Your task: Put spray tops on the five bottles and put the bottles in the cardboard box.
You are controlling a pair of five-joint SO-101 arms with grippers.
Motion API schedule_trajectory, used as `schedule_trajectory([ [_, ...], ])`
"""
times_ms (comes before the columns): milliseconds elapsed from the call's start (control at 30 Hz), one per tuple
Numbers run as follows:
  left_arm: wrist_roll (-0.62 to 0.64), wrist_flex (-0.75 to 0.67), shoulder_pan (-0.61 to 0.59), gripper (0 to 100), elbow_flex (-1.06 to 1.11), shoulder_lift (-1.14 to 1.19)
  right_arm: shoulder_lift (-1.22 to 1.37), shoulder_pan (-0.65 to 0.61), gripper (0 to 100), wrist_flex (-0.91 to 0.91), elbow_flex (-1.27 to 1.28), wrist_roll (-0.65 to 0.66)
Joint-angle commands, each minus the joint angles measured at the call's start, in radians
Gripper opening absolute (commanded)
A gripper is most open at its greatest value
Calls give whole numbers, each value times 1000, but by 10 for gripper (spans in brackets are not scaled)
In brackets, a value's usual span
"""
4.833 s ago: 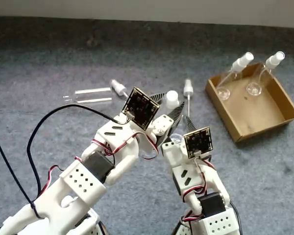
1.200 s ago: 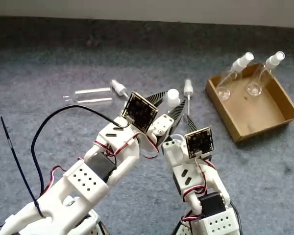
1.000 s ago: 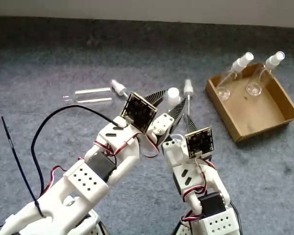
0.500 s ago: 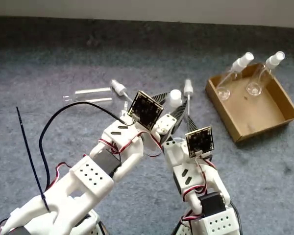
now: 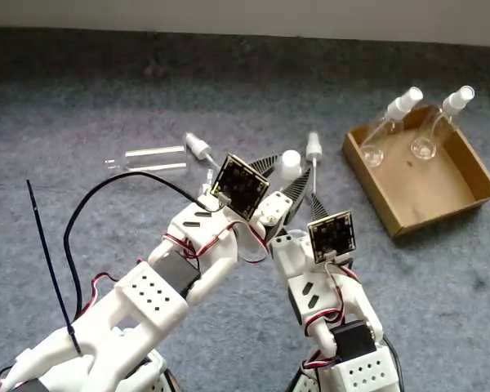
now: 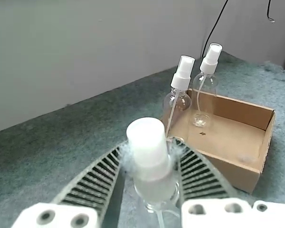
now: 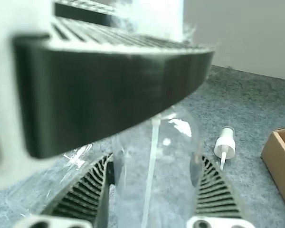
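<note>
Spray top (image 6: 145,135), pinched by the left end effector (image 6: 150,152), meets the bottle (image 7: 152,137) that the right end effector (image 7: 156,164) grips upright, seemingly for fitting.

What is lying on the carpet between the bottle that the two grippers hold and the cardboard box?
One loose spray top with its thin tube lies there on the carpet, as the high view shows.
</note>
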Motion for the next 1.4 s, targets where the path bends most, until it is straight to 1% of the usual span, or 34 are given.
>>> schedule_trajectory([
  [0,-6,-5,-25,5,21,18,-16,12,135,-31,116,2],
  [233,-8,0,-21,14,27,18,-16,12,135,-31,116,2],
  [367,-6,2,-25,99,28,18,-15,12,135,-31,116,2],
  [433,-5,2,-24,119,28,18,-15,12,135,-31,116,2],
  [567,-5,3,-25,120,28,18,-13,12,135,-31,116,2],
  [700,-8,63,-25,123,21,16,-12,12,135,-30,116,2],
  [867,-9,86,-25,123,33,-38,-12,12,135,-30,116,2],
  [933,-9,121,-25,123,38,-99,-12,12,135,-30,116,2],
  [1100,-11,310,-47,123,38,-239,-12,12,135,-30,116,2],
  [1233,-9,416,-90,123,48,-321,-19,12,135,1,116,2],
  [1367,-9,505,-94,123,77,-414,-19,12,135,1,116,2],
])
